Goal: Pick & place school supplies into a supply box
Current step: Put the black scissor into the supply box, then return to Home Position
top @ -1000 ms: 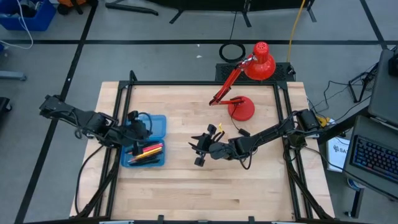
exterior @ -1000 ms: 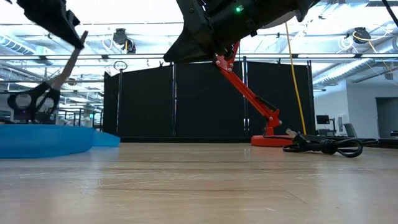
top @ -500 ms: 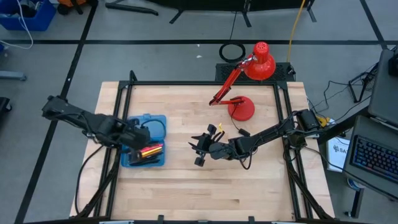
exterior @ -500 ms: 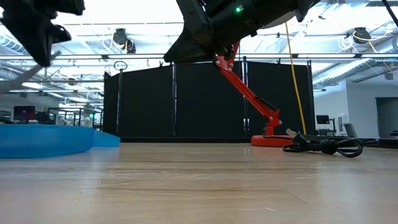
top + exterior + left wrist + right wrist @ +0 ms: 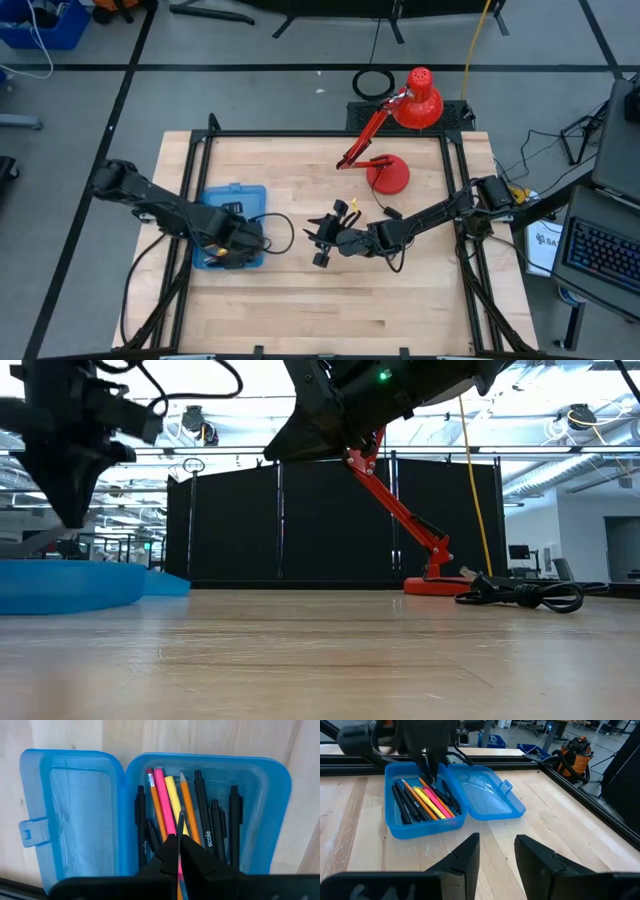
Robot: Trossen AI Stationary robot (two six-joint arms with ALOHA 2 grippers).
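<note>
Left gripper [image 5: 178, 851] hovers over the open box [image 5: 260, 815], jaws together, aligned lengthwise with the pens [image 5: 204, 805] directly beneath.

Bright, even overhead light; ceiling glare and a motion-blurred arm in the low view.

Supply box [image 5: 232, 195]: near half covered by left arm in high view.
Pens [image 5: 202, 810]: lower ends hidden behind left gripper [image 5: 179, 851].
Lid [image 5: 70, 815]: bottom corner cut off.
</note>
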